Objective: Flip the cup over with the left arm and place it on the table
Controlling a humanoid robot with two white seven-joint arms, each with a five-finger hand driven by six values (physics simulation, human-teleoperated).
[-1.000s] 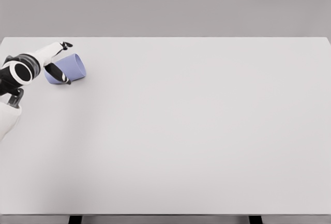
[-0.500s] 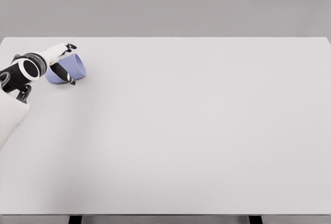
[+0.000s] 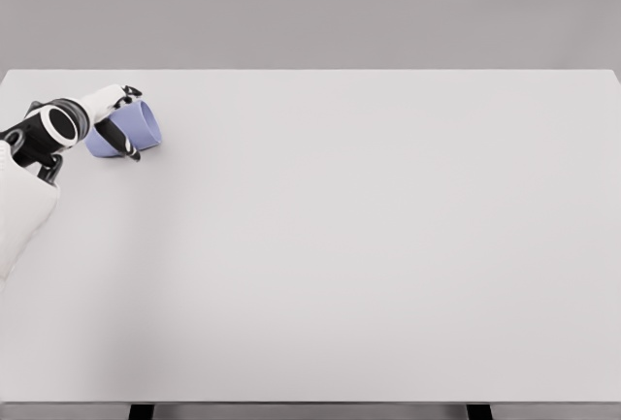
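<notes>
A light blue-purple cup [image 3: 142, 125] lies on its side at the far left of the white table [image 3: 369, 236], its rim end facing right. My left hand [image 3: 114, 115] reaches in from the left edge and wraps the cup's left half. One dark-tipped finger [image 3: 118, 139] crosses the front of the cup and another [image 3: 129, 93] rests over its top. The hand is partly open around the cup, which still touches the table. The cup's left end is hidden behind the hand. My right arm does not show.
The table's far edge runs just behind the cup, and its left edge is close to my left wrist [image 3: 60, 124]. Plain grey wall lies beyond the table.
My left hand has pushed slightly right and forward over the cup, and its fingers have started to close around it. The cup has barely shifted.
</notes>
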